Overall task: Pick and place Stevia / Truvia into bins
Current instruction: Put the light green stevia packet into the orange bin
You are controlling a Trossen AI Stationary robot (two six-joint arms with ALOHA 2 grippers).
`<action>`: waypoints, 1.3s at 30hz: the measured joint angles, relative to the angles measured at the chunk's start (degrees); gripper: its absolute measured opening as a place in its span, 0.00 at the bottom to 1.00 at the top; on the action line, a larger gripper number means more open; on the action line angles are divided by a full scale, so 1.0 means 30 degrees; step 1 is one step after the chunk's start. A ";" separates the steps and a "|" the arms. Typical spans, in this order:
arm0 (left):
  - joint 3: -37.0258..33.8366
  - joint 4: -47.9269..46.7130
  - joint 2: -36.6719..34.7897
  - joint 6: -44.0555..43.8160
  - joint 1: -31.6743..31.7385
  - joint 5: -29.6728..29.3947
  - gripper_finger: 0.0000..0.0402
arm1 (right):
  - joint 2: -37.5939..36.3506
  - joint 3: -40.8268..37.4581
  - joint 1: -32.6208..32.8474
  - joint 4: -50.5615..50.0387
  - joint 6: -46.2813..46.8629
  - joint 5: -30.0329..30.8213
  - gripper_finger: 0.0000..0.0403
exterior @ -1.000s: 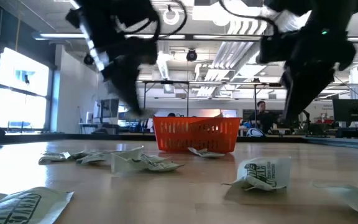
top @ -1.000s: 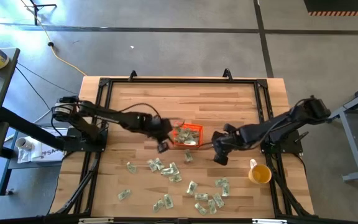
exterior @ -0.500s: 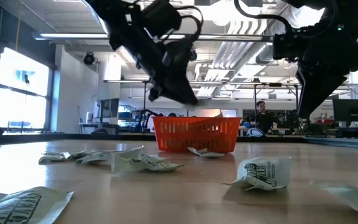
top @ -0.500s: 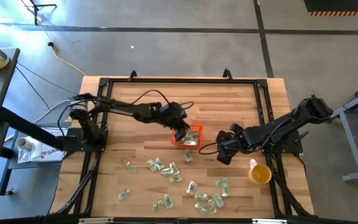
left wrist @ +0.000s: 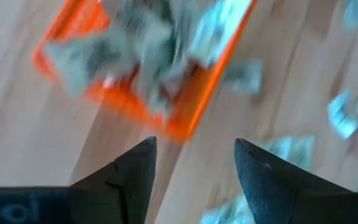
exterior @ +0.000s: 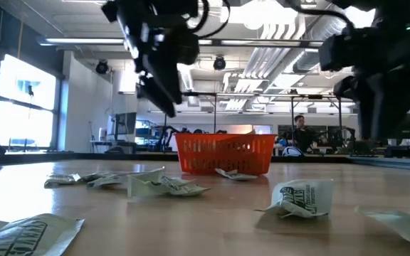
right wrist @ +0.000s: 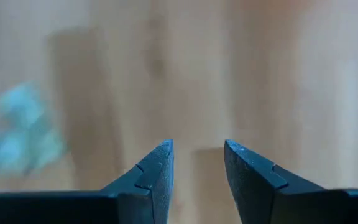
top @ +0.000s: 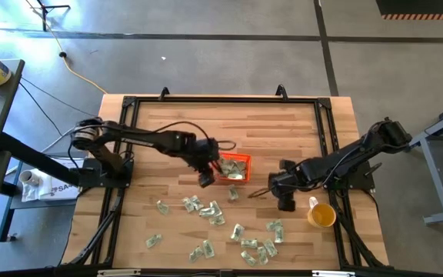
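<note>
Sachets [top: 208,209] mostly remain loose on the table [top: 168,127], spread from 8 to 5 o'clock, nearest us; we count well over a dozen. Farther in, near centre, the bin [top: 231,168] already holds several, with one sachet lying just beside its near wall. Left gripper [top: 206,178] hangs at the bin's 9 o'clock edge, jaws apart, empty. Right gripper [top: 285,201] moves at 3 o'clock over bare wood, jaws narrowly parted, holding nothing. We judge the job less than half done.

You have a yellow cup [top: 321,215] at lower right of the wooden table [top: 175,123]; a person [exterior: 300,132] stands in the background.
</note>
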 joint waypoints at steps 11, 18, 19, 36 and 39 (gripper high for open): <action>-0.0411 -0.4284 -0.0721 -0.0273 -0.2258 -0.4098 0.56 | 0.0820 0.0087 0.3625 0.4432 0.0923 -0.6707 0.33; -0.2062 -0.4648 -0.0715 -0.0790 -0.3235 -0.4172 0.56 | 0.2762 0.0102 0.4073 0.6118 0.4102 -0.4184 0.33; -0.2293 -0.4631 -0.0729 -0.0860 -0.3413 -0.4165 0.56 | 0.2921 0.0102 0.4077 0.6292 0.4233 -0.3717 0.33; -0.6047 -0.4992 -0.3639 -0.4275 -0.4605 -0.4150 0.56 | 0.4739 0.0087 0.4799 0.7918 0.1591 -0.3273 0.51; -0.6683 -0.5113 -0.4524 -0.5114 -0.4605 -0.4195 0.56 | 0.5237 0.0116 0.5100 0.8421 0.1613 -0.3000 0.54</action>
